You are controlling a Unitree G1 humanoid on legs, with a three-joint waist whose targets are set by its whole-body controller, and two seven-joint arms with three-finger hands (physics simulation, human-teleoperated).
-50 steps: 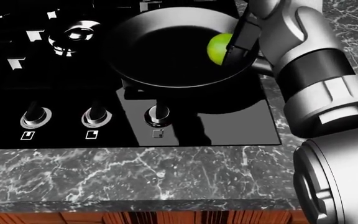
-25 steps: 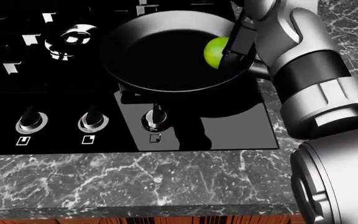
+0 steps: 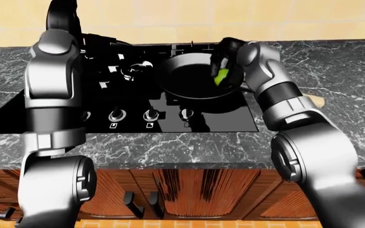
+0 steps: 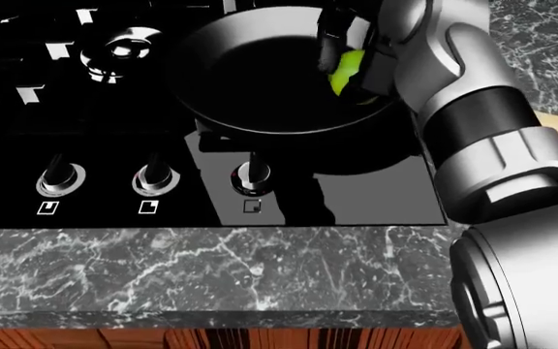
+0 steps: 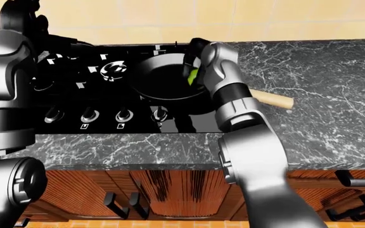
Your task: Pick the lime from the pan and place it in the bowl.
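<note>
Right hand [image 4: 352, 54] at pan [image 4: 260, 87] rim

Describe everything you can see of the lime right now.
The lime is a small, round, smooth yellow-green fruit, only partly visible. It sits inside the black pan near its right rim in the head view. The right hand has dark fingers around it, hiding its right side. Whether it is lifted cannot be told.

right hand [image 5: 194, 59] fingers around lime [image 5: 193, 75], pan [image 5: 163, 83]
</note>
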